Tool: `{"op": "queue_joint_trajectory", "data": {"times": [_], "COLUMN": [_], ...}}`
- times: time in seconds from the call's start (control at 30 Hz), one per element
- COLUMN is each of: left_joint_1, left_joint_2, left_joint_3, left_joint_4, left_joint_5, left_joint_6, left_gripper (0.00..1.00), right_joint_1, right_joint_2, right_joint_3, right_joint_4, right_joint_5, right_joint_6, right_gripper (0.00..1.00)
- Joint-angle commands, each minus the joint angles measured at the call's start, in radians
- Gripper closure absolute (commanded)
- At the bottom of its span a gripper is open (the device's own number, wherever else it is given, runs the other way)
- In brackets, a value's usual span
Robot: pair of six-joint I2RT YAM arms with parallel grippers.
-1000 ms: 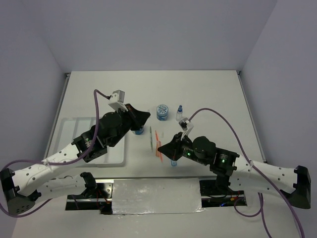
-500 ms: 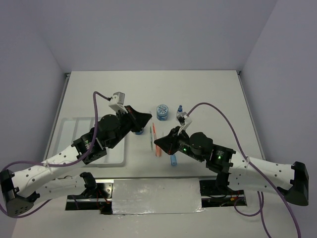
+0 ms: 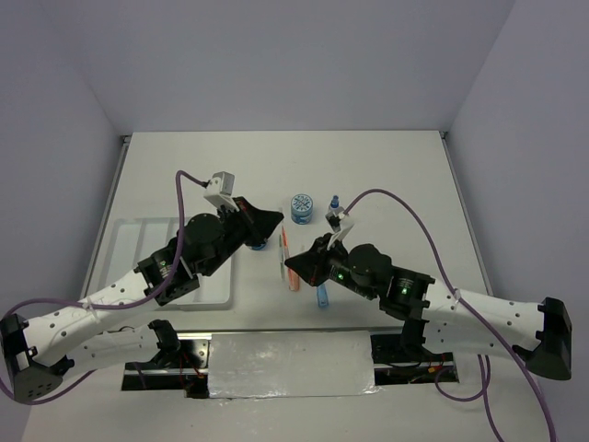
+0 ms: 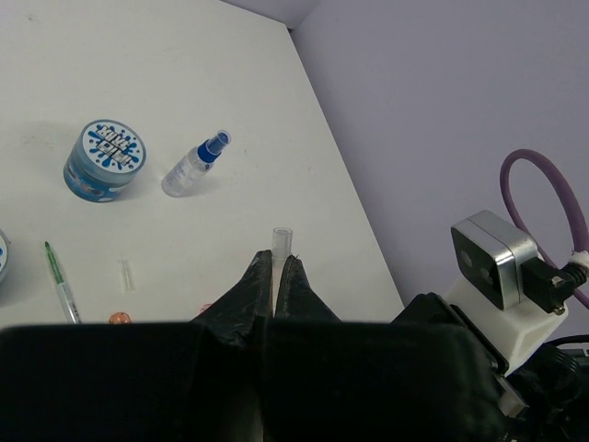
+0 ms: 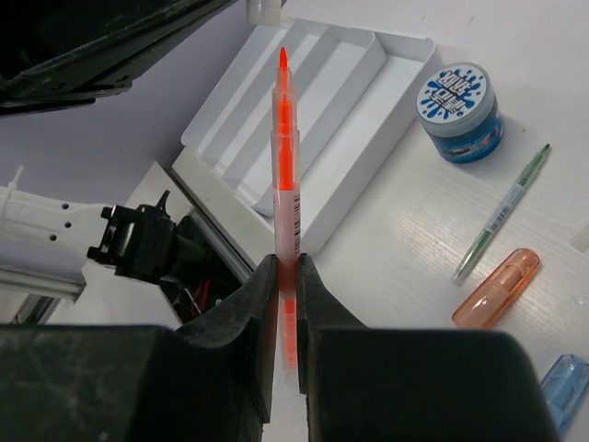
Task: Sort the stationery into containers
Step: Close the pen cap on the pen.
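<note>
My right gripper is shut on a thin orange pen and holds it above the table, tip pointing toward my left gripper. In the top view the right gripper is just right of the green pen. My left gripper is shut on a small clear cap. In the top view it hovers left of a blue-and-white pot. The second pot lies partly under it. The blue-capped bottle, orange marker and blue marker lie on the table.
The tray sits at the near left, under the left arm. Another small clear cap lies near the green pen. Both arms' cables arc above the table. Walls close in the table's far and side edges.
My right gripper has moved left and slightly away from the near edge with the orange pen in it. The left gripper has shifted only slightly.
</note>
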Motion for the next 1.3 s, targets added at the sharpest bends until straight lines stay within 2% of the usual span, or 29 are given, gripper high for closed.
{"op": "queue_joint_trajectory", "data": {"times": [0.0,0.57,0.83,1.1,1.27], "left_joint_1": [-0.006,-0.006,-0.006,-0.006,-0.004], "left_joint_2": [0.002,-0.003,-0.009,-0.021,-0.021], "left_joint_3": [-0.006,-0.027,-0.05,-0.082,-0.088], "left_joint_4": [0.063,0.089,0.117,0.148,0.152], "left_joint_5": [0.014,0.031,0.051,0.065,0.088], "left_joint_6": [0.011,0.008,0.012,0.017,0.045], "left_gripper": [1.0,1.0,1.0,1.0,1.0], "right_joint_1": [0.006,0.005,0.006,-0.001,-0.011], "right_joint_2": [0.004,0.01,0.024,0.038,0.039], "right_joint_3": [0.063,0.079,0.127,0.173,0.216], "right_joint_4": [0.037,0.014,-0.009,-0.043,-0.045], "right_joint_5": [0.034,0.052,0.073,0.142,0.158], "right_joint_6": [-0.016,-0.003,0.0,0.069,0.038], "right_gripper": [1.0,1.0,1.0,1.0,1.0]}}
